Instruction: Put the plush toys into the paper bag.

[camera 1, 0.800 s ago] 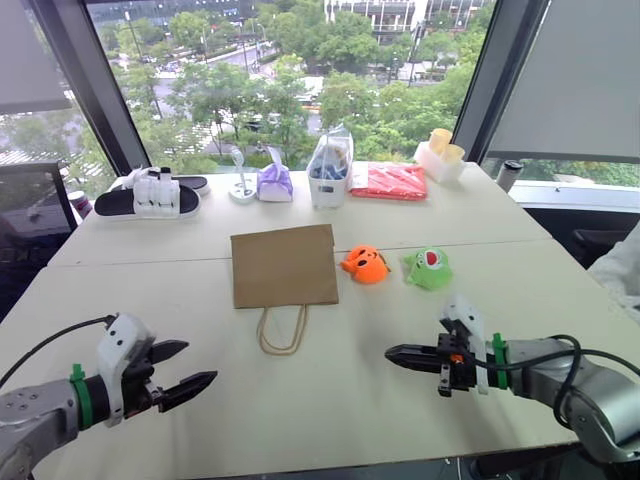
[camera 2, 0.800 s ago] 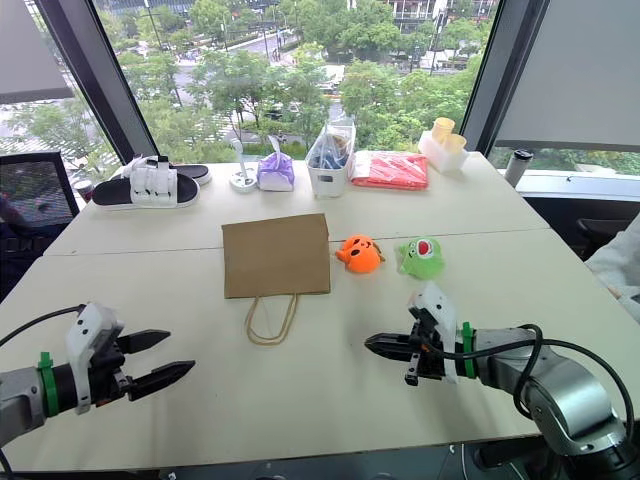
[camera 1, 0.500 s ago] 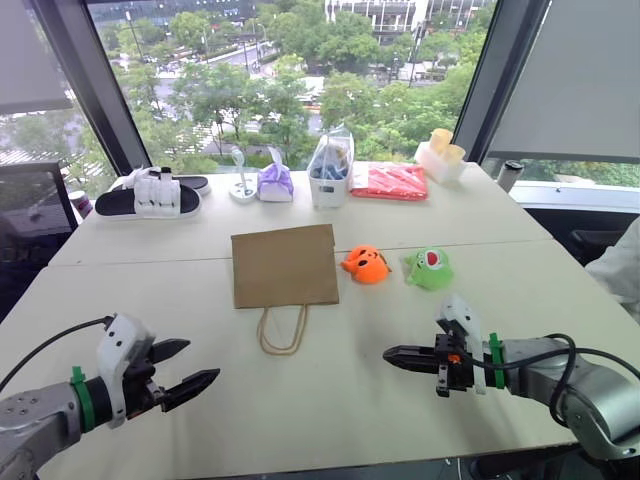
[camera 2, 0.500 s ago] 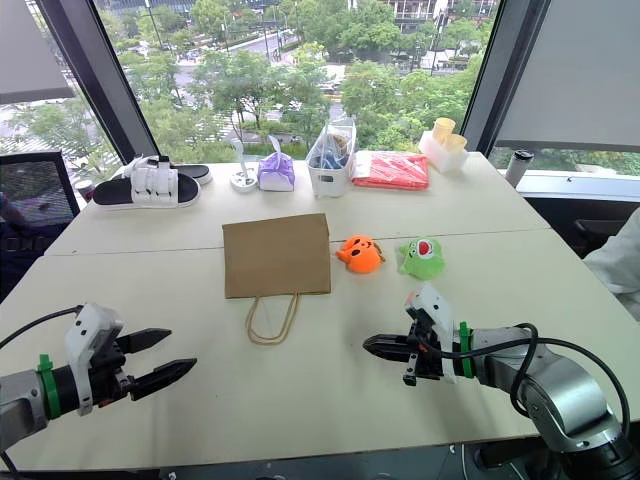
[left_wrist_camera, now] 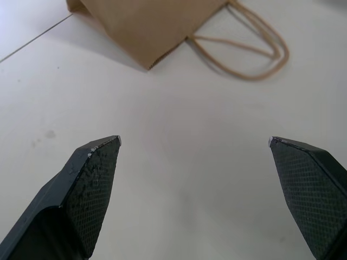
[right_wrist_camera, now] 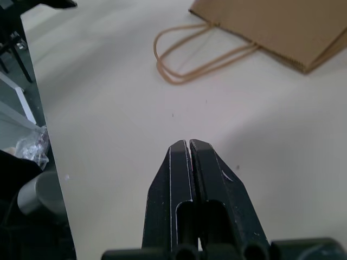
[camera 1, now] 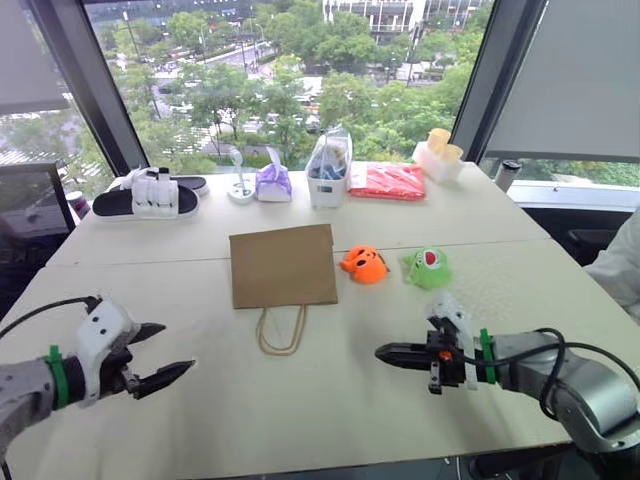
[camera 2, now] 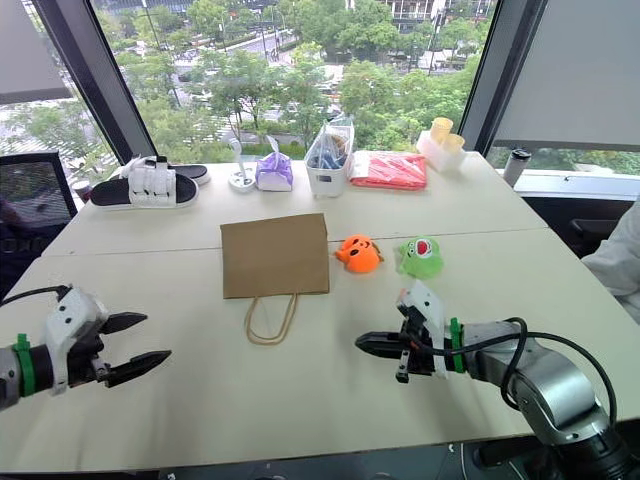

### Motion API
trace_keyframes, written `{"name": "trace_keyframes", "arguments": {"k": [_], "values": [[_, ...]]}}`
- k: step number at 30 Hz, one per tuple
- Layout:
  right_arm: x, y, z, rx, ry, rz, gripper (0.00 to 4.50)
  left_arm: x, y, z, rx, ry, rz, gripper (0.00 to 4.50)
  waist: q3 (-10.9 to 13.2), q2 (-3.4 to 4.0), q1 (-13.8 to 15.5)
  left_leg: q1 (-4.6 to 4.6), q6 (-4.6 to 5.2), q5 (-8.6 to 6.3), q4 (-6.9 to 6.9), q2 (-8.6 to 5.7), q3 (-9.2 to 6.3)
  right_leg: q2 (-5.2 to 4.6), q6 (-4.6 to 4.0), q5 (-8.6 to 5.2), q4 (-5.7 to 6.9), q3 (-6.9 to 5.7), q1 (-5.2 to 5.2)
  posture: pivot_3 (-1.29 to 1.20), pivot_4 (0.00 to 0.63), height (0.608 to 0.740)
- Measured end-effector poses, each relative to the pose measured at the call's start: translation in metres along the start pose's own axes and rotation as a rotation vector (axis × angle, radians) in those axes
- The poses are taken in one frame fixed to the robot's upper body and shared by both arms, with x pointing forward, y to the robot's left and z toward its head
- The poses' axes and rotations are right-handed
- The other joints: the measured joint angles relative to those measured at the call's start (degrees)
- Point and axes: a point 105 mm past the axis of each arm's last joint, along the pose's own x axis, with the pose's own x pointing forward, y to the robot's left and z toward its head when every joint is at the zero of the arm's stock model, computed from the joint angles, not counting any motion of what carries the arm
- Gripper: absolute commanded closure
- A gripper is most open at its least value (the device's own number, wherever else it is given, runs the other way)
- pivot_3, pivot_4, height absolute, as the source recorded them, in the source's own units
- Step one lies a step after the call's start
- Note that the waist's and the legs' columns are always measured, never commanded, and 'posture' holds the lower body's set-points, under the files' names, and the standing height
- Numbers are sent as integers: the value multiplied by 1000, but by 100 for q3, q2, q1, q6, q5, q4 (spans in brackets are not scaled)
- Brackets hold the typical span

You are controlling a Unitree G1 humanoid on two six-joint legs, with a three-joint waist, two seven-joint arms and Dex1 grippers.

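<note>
Left eye view: paper bag (camera 1: 283,265) lies flat at twelve o'clock, unopened, plush toys (camera 1: 364,264) at one o'clock. Left hand (camera 1: 160,355) is spread and empty, probably for the bag; right hand (camera 1: 382,351) is clenched on nothing.

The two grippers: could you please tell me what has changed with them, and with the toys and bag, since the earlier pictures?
The left gripper has swung outward to the robot's left, away from the paper bag, jaws open as before. The right gripper has eased slightly toward the table's middle, jaws shut on nothing. Nothing was taken hold of or let go. The bag, orange toy and green toy lie where they were.
</note>
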Motion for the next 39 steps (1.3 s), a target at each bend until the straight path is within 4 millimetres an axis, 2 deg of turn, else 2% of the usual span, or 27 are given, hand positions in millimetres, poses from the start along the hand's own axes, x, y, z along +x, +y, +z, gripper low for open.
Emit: {"name": "trace_keyframes", "arguments": {"k": [3, 5, 10, 14, 18, 25, 28, 31, 36, 39], "values": [[20, 14, 5, 4, -51, 51, 4469, 26, 21, 13, 179, -40, -10, 0, 2, 1, 61, -7, -3, 2, 9, 0, -24, 6, -5, 3, 2, -21, 1, 0, 150, 740], [31, 23, 7, 3, -71, 82, 4469, 46, 26, 24, 344, -64, -28, 0, 1, 1, 33, -6, -5, 3, 8, -4, -18, 0, -9, 9, 0, -17, 3, 0, 150, 740], [35, 21, 6, 0, -67, 38, 4469, 87, 14, 25, 538, -102, -140, 0, -1, -3, -23, -6, -6, -1, 3, 1, 15, -5, 13, 25, 7, -17, -21, 0, 150, 740], [31, 15, 3, 11, -68, -12, 4469, 108, 10, 26, 620, -119, -207, 0, -1, -4, -9, -6, -12, -6, 2, 10, 19, 1, 13, 25, 16, -25, -29, 0, 150, 740], [32, 15, 7, 5, -85, -35, 4469, 122, 7, 35, 672, -155, -242, 0, -2, -6, -20, -3, -7, -8, 12, 10, 23, 1, 14, 25, 17, -25, -22, 0, 150, 740], [34, 19, 7, 6, -93, -46, 4469, 138, -4, 32, 710, -175, -301, 0, -3, -6, -23, -1, -5, -9, 17, 10, 25, 4, 15, 26, 22, -24, -20, 0, 150, 740], [35, 19, 7, 7, -93, -46, 4469, 144, -5, 38, 725, -193, -305, 0, -3, -7, -19, 0, -5, -9, 20, 10, 24, 6, 15, 26, 23, -24, -17, 0, 150, 740], [36, 19, 7, 8, -99, -46, 4500, 152, -10, 43, 700, -230, -311, 773, -4, -8, -13, 2, -4, -9, 23, 10, 24, 6, 17, 27, 23, -24, -12, 0, 150, 740], [38, 20, 8, 6, -105, -45, 4500, 159, -17, 44, 662, -253, -328, 3285, -5, -11, -62, 4, -4, -9, 23, 11, 21, 11, 21, 29, 25, -23, -14, 0, 150, 740], [38, 19, 8, 4, -103, -50, 4500, 160, -18, 43, 656, -251, -336, 4492, -5, -11, -99, 3, -4, -9, 23, 12, 18, 13, 21, 29, 25, -24, -13, 0, 150, 740]]}}
